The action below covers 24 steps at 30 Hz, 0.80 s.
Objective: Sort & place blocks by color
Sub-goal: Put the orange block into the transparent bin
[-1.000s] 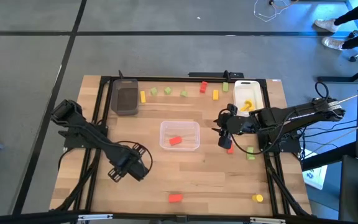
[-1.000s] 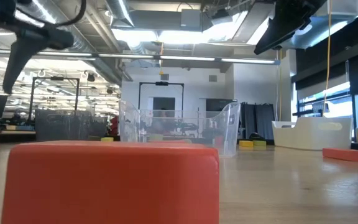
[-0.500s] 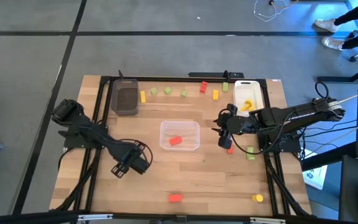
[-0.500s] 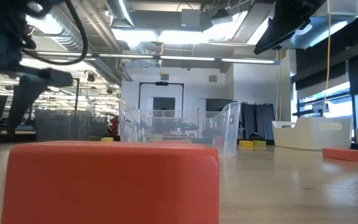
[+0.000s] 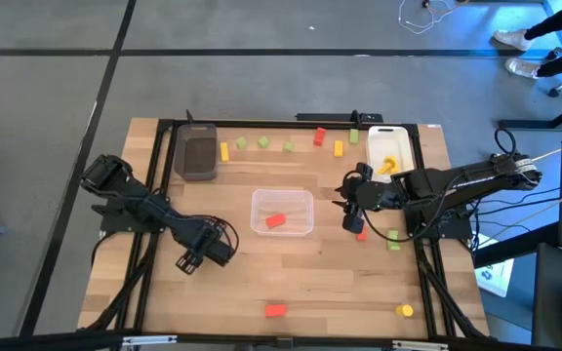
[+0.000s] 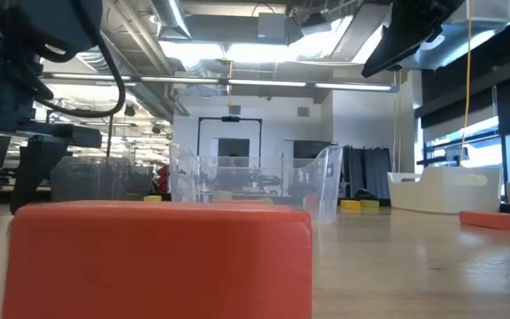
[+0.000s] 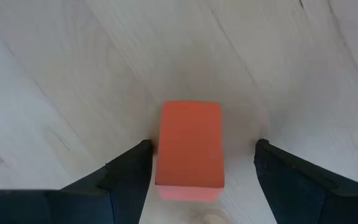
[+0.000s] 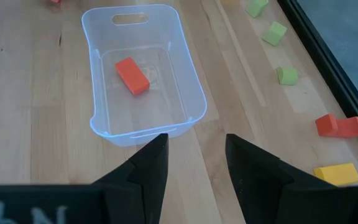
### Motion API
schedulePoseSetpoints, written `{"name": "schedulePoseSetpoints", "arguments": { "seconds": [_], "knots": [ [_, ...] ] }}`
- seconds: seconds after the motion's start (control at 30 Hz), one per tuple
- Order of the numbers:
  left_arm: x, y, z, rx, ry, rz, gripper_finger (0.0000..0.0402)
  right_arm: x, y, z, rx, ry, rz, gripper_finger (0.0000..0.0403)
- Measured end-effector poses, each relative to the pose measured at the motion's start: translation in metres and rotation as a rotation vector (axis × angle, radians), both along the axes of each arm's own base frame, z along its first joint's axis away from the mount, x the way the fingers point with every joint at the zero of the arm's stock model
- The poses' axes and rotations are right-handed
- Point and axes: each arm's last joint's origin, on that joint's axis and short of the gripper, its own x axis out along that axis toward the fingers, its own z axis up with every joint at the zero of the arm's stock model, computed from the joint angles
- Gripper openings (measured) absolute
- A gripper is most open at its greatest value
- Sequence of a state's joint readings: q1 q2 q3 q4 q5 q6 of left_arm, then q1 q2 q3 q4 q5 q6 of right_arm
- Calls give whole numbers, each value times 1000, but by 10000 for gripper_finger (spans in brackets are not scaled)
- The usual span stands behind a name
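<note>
My left pincer [image 7: 202, 149] is low over the left half of the counter [image 5: 340, 278], nearer to me than the dark grey tray [image 5: 198, 176]. Its fingers [image 7: 129, 171] are spread wide on either side of a red block [image 7: 190, 146] lying flat on the wood. One finger is just beside the block's edge and the other stands clear, so nothing is grasped. In the high view the arm hides that block. My right pincer [image 5: 351, 219] hangs just right of the clear tray [image 5: 254, 213]; it is released too, with only bare wood and the tray showing between its fingers. One red piece [image 5: 275, 220] already lies in the clear tray, and a yellow one [image 5: 388, 164] sits in the white tray [image 5: 413, 151] at the far right. The remaining blocks are loose. A row runs along the far edge: a yellow block [image 5: 224, 150], three green ones [image 5: 262, 142], a red L-shape [image 5: 319, 136] and another yellow [image 5: 340, 148]. A small red [image 5: 361, 234] and a green [image 5: 393, 239] lie close to the right pincer. At the near edge a red brick [image 5: 275, 310] sits centrally, with a yellow piece [image 5: 405, 310] well off to its right.
</note>
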<state>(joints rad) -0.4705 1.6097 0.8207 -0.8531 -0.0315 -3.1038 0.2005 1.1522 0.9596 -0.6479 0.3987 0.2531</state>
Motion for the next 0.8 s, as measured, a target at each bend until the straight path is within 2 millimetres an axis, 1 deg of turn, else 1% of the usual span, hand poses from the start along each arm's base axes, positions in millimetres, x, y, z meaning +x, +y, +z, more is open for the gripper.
{"name": "schedulePoseSetpoints", "arguments": {
  "seconds": [0.6,0.7,0.8],
  "knots": [
    [0,0,0,5,-4,0,265,0,0,0,0,0,0,161],
    [1,1,0,3,-3,14,261,0,0,0,0,0,0,161],
    [1,2,0,-8,4,-9,252,0,0,0,0,0,0,161]
  ]
}}
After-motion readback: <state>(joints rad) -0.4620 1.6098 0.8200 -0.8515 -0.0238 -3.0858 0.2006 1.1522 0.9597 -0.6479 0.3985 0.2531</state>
